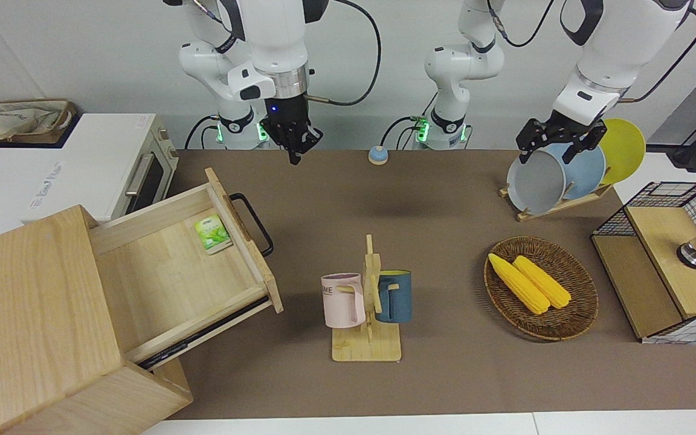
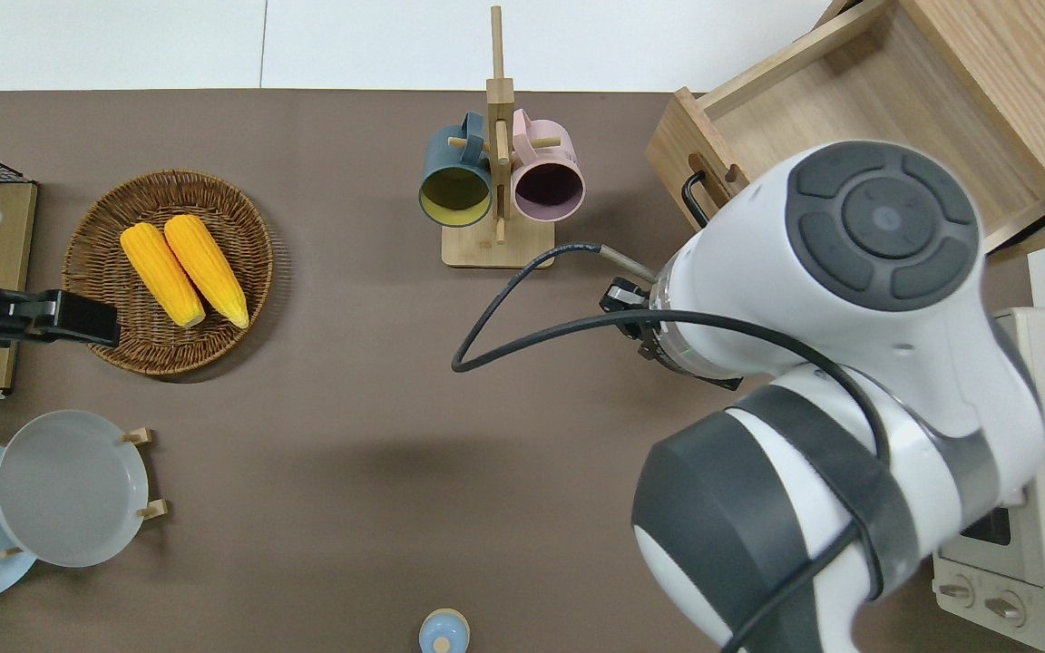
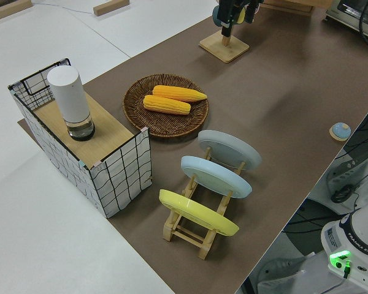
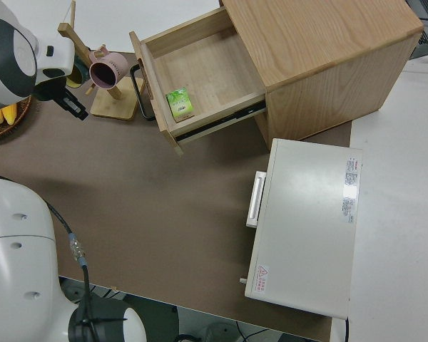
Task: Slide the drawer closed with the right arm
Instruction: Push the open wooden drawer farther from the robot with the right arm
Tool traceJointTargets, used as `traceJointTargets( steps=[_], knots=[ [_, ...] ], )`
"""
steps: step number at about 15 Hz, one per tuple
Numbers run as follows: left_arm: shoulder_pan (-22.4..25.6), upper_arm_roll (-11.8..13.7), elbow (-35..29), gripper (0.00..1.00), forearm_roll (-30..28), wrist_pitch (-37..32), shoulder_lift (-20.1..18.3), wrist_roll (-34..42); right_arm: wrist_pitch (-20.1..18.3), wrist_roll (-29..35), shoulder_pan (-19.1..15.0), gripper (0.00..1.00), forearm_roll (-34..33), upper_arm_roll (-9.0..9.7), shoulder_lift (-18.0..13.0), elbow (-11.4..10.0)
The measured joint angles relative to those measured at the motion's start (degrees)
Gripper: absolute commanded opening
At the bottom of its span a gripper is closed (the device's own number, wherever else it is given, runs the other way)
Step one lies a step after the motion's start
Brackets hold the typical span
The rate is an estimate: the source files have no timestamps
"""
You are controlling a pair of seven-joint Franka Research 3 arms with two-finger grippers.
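The pale-wood drawer (image 1: pixel 173 272) stands pulled far out of its large box cabinet (image 1: pixel 28 320), with the black loop handle (image 1: pixel 255 223) on its front and a green packet (image 1: pixel 212 233) inside. My right gripper (image 1: pixel 295 156) looks shut and empty. It hangs over the bare brown mat, apart from the handle, toward the middle of the table. In the overhead view the right arm (image 2: pixel 849 299) hides part of the drawer (image 2: pixel 840 91). In the right side view the gripper (image 4: pixel 65 102) is beside the mug rack and clear of the drawer (image 4: pixel 200 71). The left arm is parked.
A white oven (image 1: pixel 136 175) stands beside the cabinet, nearer the robots. A mug rack (image 1: pixel 367 302) with two mugs is mid-table. A basket of corn (image 1: pixel 541 287), a plate rack (image 1: pixel 565 172) and a wire-mesh box (image 1: pixel 662 260) are at the left arm's end. A small blue knob (image 1: pixel 377 155) lies near the robots.
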Motion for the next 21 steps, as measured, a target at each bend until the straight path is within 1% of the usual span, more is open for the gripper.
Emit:
traceJointTargets(
  steps=[7, 11, 13, 17, 21],
  knots=[
    [0.0, 0.0, 0.0, 0.99, 0.0, 0.0, 0.0, 0.0, 2.5, 11.7, 0.2, 0.000, 0.0, -0.11, 3.7, -3.2],
    [0.0, 0.0, 0.0, 0.99, 0.0, 0.0, 0.0, 0.0, 6.0, 18.6, 0.6, 0.000, -0.1, -0.52, 4.6, -5.8],
    [0.0, 0.0, 0.0, 0.99, 0.0, 0.0, 0.0, 0.0, 7.0, 20.5, 1.1, 0.000, -1.1, -1.68, 4.9, -6.2],
    [0.0, 0.0, 0.0, 0.99, 0.0, 0.0, 0.0, 0.0, 8.3, 20.9, 2.5, 0.000, -3.1, -5.12, 5.3, -6.2],
    [0.0, 0.0, 0.0, 0.99, 0.0, 0.0, 0.0, 0.0, 9.5, 20.7, 2.6, 0.000, -4.0, -7.14, 6.0, -6.2]
  ],
)
